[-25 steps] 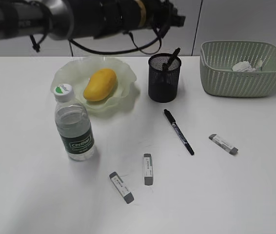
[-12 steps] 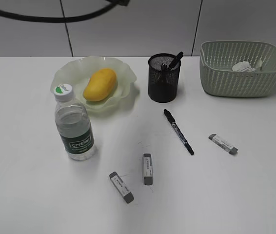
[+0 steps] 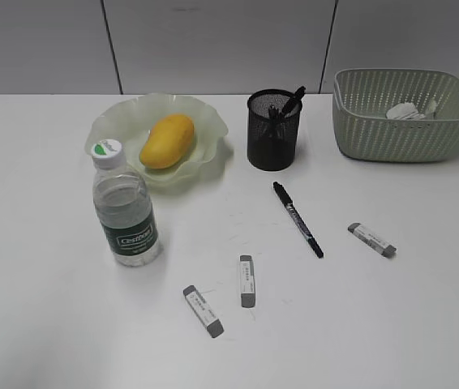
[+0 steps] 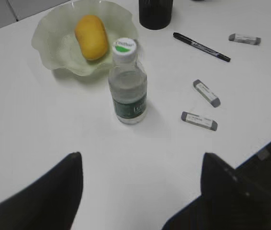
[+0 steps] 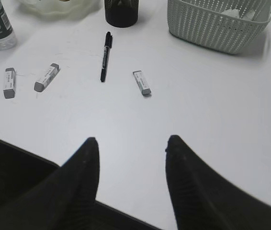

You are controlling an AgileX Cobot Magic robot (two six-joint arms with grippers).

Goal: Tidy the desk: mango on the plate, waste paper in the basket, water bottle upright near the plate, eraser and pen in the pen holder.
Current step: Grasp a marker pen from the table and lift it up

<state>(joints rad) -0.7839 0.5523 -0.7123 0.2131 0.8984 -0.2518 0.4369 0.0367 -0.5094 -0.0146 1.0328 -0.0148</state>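
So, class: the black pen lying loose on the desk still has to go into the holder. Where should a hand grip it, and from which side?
Grip the pen at mid-barrel, coming straight down from above, fingers closing across its width. It lies flat on the desk, a thin rod slanting away from the pen holder, so only its sides are reachable. The right hand, open, looks the better placed.

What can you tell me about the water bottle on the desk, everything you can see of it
The water bottle is small, clear plastic, with ribbed shoulders, a dark green label in white lettering and a white cap with a green patch. It looks nearly full. It stands upright on the white desk, just in front of the plate, apart from it. Nothing grips or touches it; the nearest eraser lies clear of it.
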